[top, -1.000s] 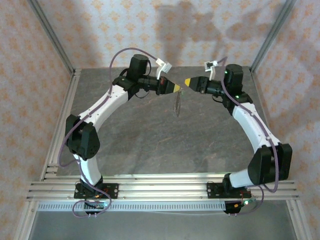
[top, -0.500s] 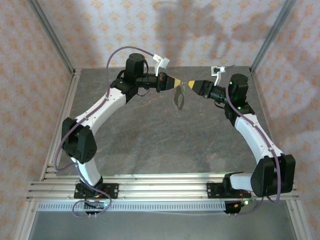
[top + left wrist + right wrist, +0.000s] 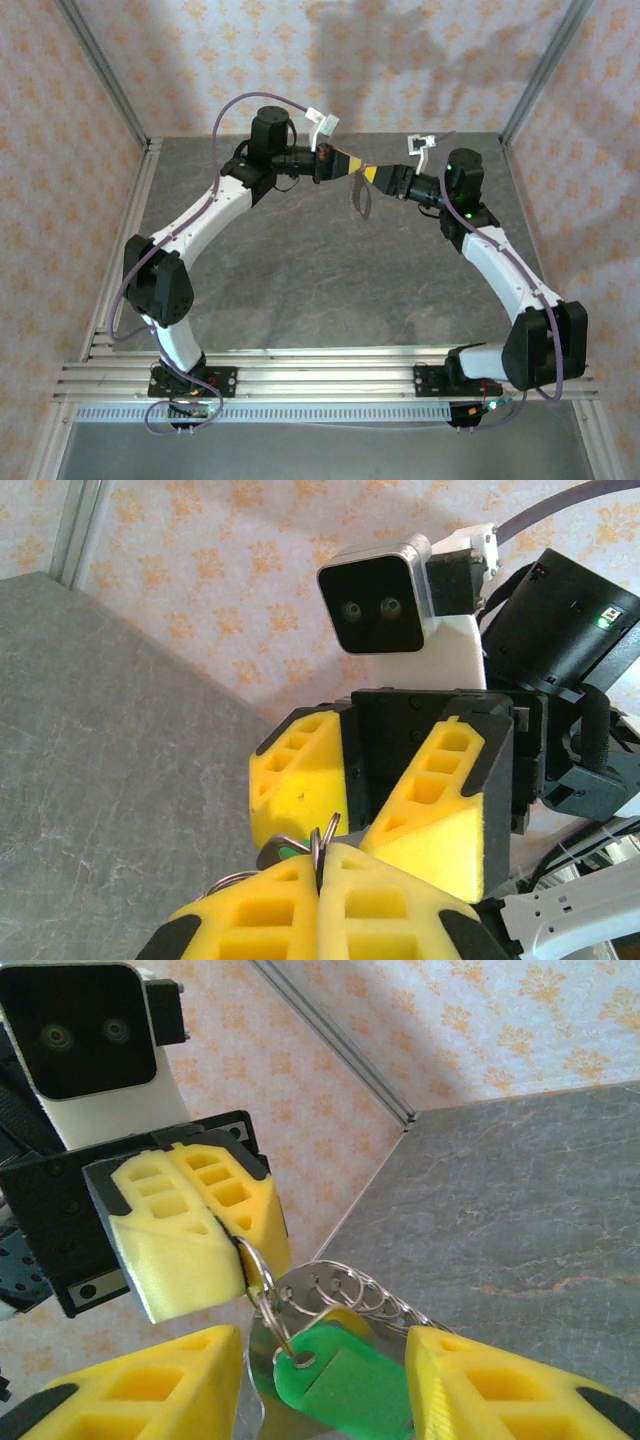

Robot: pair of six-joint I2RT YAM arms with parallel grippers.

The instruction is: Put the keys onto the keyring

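Note:
My left gripper (image 3: 350, 163) is shut on the keyring (image 3: 256, 1272), a thin wire ring pinched between its yellow fingertips (image 3: 322, 852). Under the ring hang the keys (image 3: 300, 1230), flat grey metal with several small wire loops (image 3: 365, 1295) and a green plastic tag (image 3: 345, 1385). In the top view the bunch (image 3: 358, 196) dangles above the table between the two arms. My right gripper (image 3: 369, 176) faces the left one tip to tip. It is open (image 3: 320, 1348), with the tag and keys between its spread fingers (image 3: 150, 1390); I see no contact with them.
Grey stone-patterned table (image 3: 300, 280) lies below, walled by patterned panels and aluminium posts (image 3: 100, 80). A rail frame (image 3: 320, 375) runs along the near edge by the arm bases.
The right gripper has opened wider and moved in towards the left gripper, so the hanging bunch now sits between its fingers. The left gripper keeps its grip on the ring.

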